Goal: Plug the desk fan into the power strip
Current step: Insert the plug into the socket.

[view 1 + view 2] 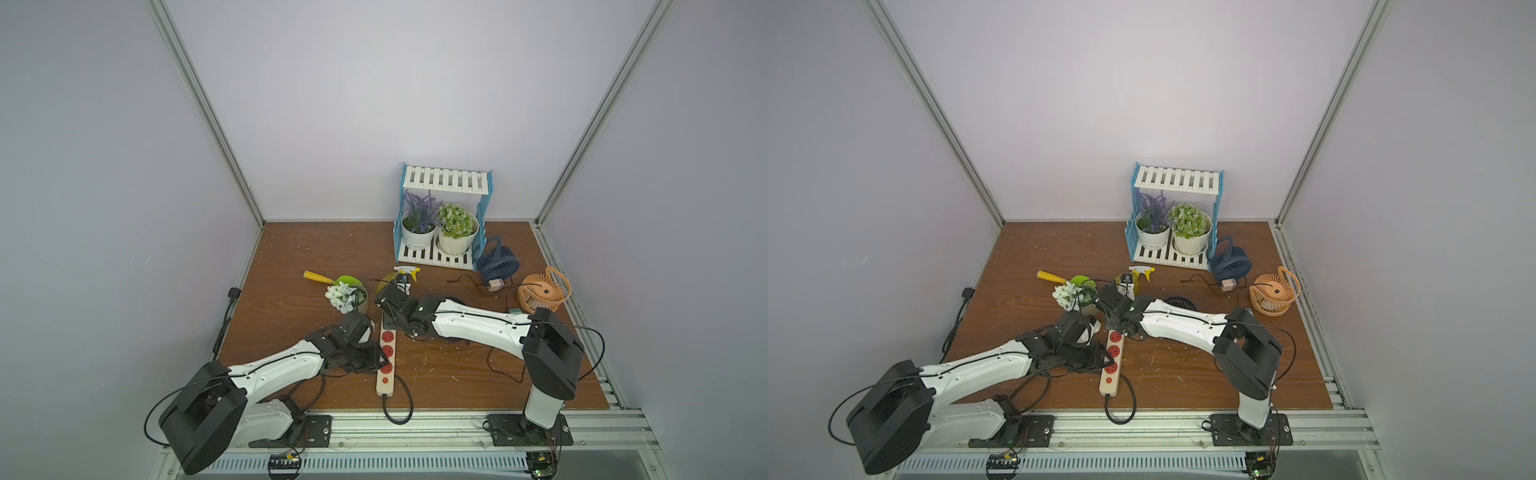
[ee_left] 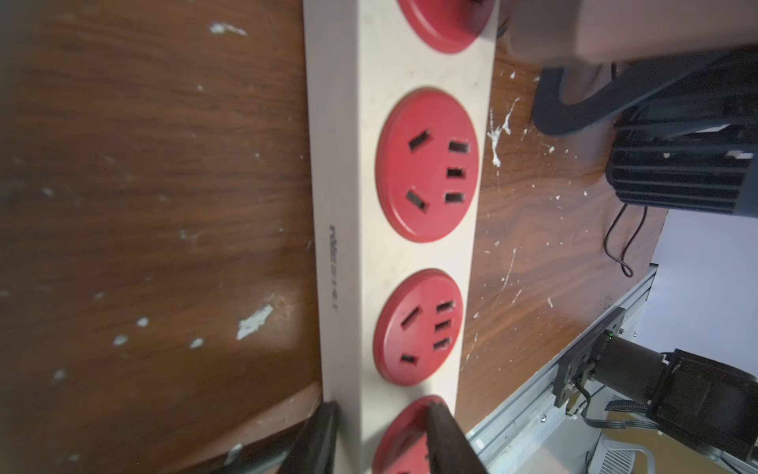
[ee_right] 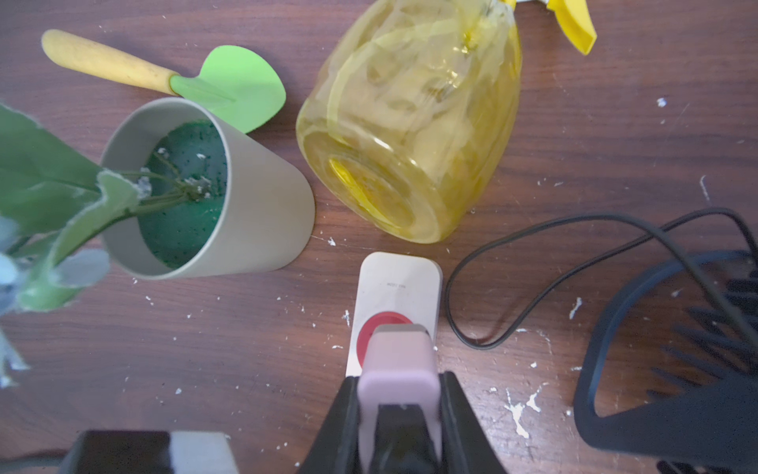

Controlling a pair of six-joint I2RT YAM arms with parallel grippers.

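Table [image 1: 291,266]: brown wood, carries everything.
Power strip [image 1: 388,337]: lies flat between the two arms with its sockets facing up. Its long axis runs from the front edge toward the back, cord end nearest the robot.
Desk fan [image 3: 676,431]: dark, just beside the strip's far end.
Left gripper [image 2: 379,427]: jaws closed across the strip's width near the cord end, pinning it.
Right gripper [image 3: 400,394]: clamped on the pink plug [image 3: 398,361]; this is the arm nearer the far end.
Far-end socket [image 3: 365,336]: directly under the plug; whether the prongs are seated cannot be told.
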